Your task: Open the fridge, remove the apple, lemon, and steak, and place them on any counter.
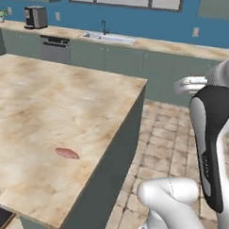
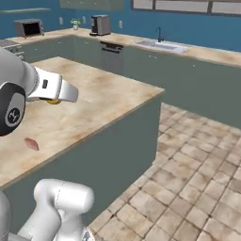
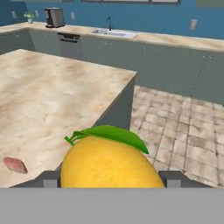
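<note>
One lemon (image 3: 111,162) clamped in gripper (image 3: 111,179), above counter (image 3: 52,96) edge, steak (image 3: 15,165) lying at nine o'clock of hand.

Even, bright, flat rendered light across the kitchen; no visible lamp, source seems overhead. Soft shading on the counter (image 1: 36,103) side wall, hardly any cast shadows. No glare on the stone top. All three views low-res, slightly soft. Hand view: lemon (image 3: 111,164) looms large w/ mild highlight, edges fuzzy; far wall details blurred, approx. legible.
</note>
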Available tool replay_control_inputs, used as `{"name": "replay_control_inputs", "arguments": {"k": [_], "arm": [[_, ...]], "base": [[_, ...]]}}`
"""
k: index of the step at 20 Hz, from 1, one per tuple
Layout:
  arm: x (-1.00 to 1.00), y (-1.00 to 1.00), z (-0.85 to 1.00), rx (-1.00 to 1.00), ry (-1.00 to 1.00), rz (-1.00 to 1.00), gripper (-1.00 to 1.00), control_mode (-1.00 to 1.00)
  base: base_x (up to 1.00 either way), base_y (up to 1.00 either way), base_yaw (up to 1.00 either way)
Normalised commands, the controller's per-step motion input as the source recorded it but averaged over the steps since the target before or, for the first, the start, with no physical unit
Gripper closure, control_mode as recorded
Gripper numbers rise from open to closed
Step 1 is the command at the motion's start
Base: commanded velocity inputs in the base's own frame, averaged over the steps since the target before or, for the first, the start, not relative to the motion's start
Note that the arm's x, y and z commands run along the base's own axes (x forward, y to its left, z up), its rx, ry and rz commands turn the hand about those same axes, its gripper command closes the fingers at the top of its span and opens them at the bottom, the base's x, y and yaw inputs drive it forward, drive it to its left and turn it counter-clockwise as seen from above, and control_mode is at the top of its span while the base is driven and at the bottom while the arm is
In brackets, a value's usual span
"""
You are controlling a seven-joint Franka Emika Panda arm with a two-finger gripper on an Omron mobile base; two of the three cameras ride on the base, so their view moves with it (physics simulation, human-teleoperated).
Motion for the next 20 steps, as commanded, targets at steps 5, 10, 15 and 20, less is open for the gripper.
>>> {"name": "replay_control_inputs", "arguments": {"k": [5, 10, 15, 20], "arm": [[0.00, 0.00, 0.00, 0.00, 0.00, 0.00, 1.00, 1.00], [0.00, 0.00, 0.00, 0.00, 0.00, 0.00, 1.00, 1.00], [0.00, 0.00, 0.00, 0.00, 0.00, 0.00, 1.00, 1.00], [0.00, 0.00, 0.00, 0.00, 0.00, 0.00, 1.00, 1.00]], "base": [[-0.08, -0.22, 0.68], [0.53, -0.05, 0.46], [0.61, -0.01, 0.36], [0.31, -0.09, 0.26]]}}
